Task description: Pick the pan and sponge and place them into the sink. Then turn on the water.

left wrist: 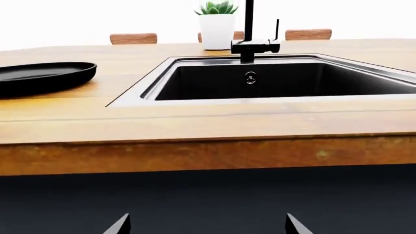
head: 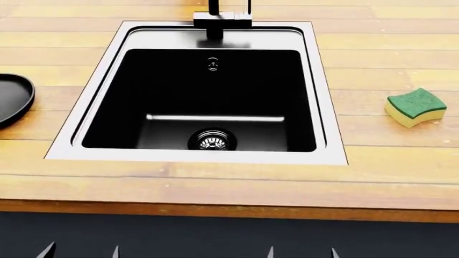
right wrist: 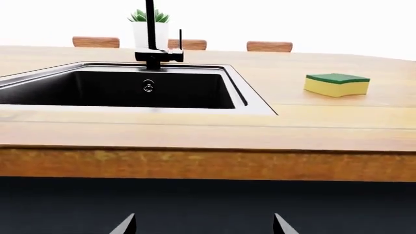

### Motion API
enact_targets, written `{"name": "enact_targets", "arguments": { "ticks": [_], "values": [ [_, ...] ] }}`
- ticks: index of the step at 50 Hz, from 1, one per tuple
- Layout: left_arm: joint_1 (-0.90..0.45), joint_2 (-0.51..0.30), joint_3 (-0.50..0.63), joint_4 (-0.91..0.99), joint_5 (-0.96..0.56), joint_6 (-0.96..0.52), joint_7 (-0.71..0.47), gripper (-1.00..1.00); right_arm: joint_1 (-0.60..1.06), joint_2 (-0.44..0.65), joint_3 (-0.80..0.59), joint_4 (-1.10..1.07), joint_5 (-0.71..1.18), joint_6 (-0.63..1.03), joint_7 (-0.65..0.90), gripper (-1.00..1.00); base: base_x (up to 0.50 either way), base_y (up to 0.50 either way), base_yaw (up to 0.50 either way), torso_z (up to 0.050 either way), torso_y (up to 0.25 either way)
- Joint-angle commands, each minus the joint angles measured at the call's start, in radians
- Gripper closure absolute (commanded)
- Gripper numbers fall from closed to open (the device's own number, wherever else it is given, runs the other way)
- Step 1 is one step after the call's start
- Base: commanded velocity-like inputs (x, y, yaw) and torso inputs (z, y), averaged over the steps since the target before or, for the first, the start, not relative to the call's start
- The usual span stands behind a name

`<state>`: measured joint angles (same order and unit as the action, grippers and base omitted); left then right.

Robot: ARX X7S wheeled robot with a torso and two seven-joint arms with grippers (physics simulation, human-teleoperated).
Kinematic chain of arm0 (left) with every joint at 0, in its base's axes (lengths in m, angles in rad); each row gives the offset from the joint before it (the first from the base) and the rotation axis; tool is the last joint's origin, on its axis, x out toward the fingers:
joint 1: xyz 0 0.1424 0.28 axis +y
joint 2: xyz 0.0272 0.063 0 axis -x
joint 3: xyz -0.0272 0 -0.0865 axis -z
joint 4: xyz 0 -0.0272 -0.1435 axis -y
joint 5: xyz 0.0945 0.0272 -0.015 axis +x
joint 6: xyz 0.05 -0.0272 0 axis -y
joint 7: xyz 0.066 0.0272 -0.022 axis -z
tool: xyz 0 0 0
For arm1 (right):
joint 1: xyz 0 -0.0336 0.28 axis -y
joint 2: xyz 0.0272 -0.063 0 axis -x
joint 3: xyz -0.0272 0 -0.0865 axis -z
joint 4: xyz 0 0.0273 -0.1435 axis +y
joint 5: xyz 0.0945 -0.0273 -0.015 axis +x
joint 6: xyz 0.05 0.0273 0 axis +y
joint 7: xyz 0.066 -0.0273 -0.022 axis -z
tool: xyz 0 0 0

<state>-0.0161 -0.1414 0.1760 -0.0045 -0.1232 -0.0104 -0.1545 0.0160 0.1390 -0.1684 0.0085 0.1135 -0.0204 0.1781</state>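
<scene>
The black pan (head: 13,98) lies on the wooden counter left of the sink (head: 197,156), cut by the head view's left edge; it also shows in the left wrist view (left wrist: 46,76). The green and yellow sponge (head: 415,107) lies on the counter right of the sink, also in the right wrist view (right wrist: 336,84). The basin is dark, with a round drain (head: 212,140). My left gripper (head: 80,251) and right gripper (head: 302,251) are open and empty, low in front of the counter's front edge, only fingertips showing.
A black faucet (head: 222,20) stands at the sink's back rim. A potted plant (left wrist: 217,24) and wooden chair backs (left wrist: 133,38) stand beyond the counter. The dark cabinet front (head: 229,236) is below the counter edge.
</scene>
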Motion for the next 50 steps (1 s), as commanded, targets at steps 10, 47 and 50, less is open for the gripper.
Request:
{"name": "enact_targets", "arguments": {
  "ticks": [10, 47, 50],
  "values": [
    [-0.009, -0.009, 0.016, -0.003, -0.02, -0.003, -0.008, -1.0, 0.004, 0.012, -0.016, 0.004, 0.014, -0.003, 0.011, -1.0, 0.0, 0.0, 0.0, 0.03, 0.0],
    [-0.346, -0.121, -0.152, 0.769, -0.213, -1.035, -0.106, -1.0, 0.434, 0.201, 0.157, -0.632, 0.302, 0.94, 0.064, -1.0, 0.0, 0.0, 0.0, 0.0, 0.0],
    [-0.39, -0.139, -0.182, 0.758, -0.216, -1.092, -0.114, -1.0, 0.493, 0.225, 0.138, -0.614, 0.289, 0.966, 0.063, -1.0, 0.0, 0.0, 0.0, 0.0, 0.0]
  ]
}}
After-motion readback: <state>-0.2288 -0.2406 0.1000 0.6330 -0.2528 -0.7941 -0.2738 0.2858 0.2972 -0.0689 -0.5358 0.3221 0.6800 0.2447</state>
